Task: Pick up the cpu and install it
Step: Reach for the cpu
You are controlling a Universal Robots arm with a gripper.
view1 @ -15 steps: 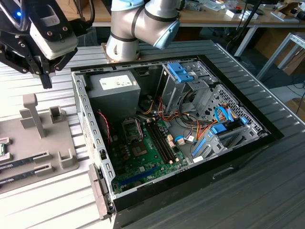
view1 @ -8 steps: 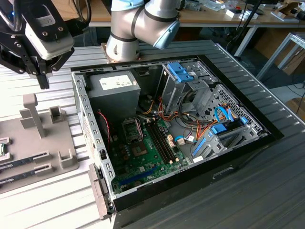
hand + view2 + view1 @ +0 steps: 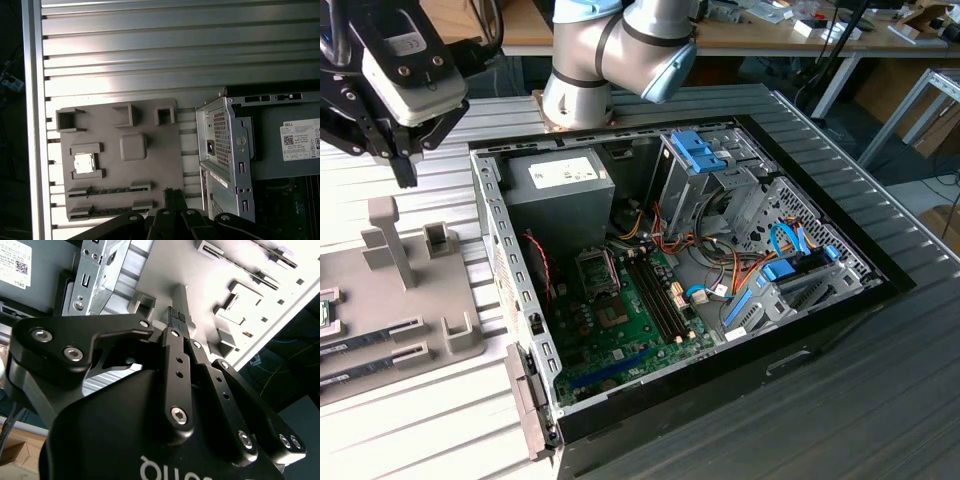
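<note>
The cpu (image 3: 84,163) is a small square chip with a silver lid. It lies flat in its pocket on the grey fixture plate (image 3: 150,150) in the first wrist view. In the exterior view it shows at the left edge (image 3: 325,308). My gripper (image 3: 406,172) hangs high above the plate, between it and the open computer case (image 3: 720,260). Its black fingertips (image 3: 170,194) stand together with nothing between them, well apart from the cpu. In the second wrist view the gripper (image 3: 175,316) points down at the plate. The motherboard's metal-framed socket (image 3: 595,272) sits inside the case.
Two long memory sticks (image 3: 107,191) lie in slots on the plate beside the cpu. Grey posts (image 3: 390,240) stand up from the plate. The grey power supply (image 3: 560,190) and drive cages (image 3: 720,170) fill the case's far side. The ribbed table (image 3: 150,50) spreads around.
</note>
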